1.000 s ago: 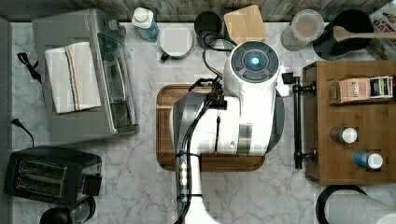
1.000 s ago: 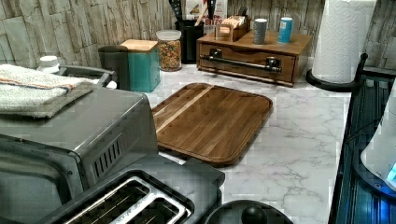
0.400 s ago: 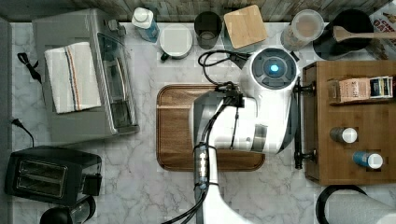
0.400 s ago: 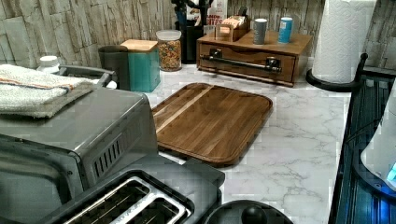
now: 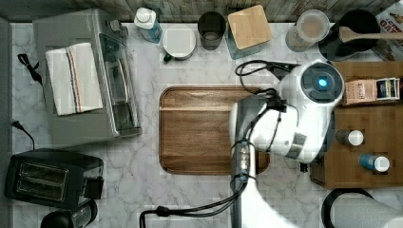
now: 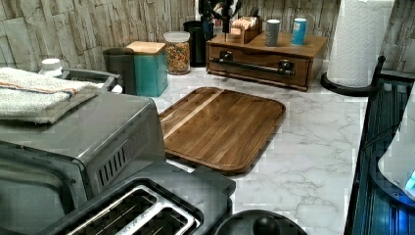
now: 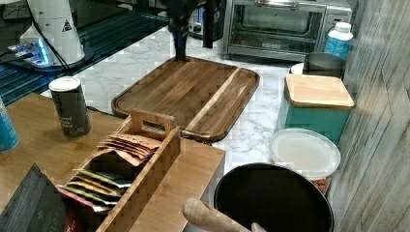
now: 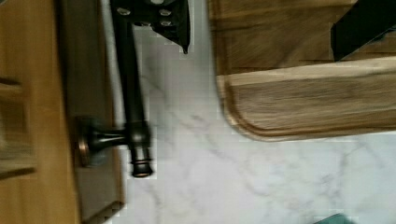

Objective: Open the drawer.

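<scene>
1 drawer (image 6: 259,67) shut, w/ 1 bar handle (image 8: 130,88), 2 cans (image 6: 272,32) atop.

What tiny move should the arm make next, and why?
Probably settle the fingers around the black bar handle, then pull. The drawer looks shut in the left view, and one finger is still above the bar while the other hangs over the wooden tray.

Swung toward the top view's right — off the dark wooden tray (image 5: 199,130) and over to the drawer (image 6: 259,66). Now up in the left view's far end above the bar handle (image 8: 128,70), gripper (image 8: 154,18) close at one end of it.
</scene>
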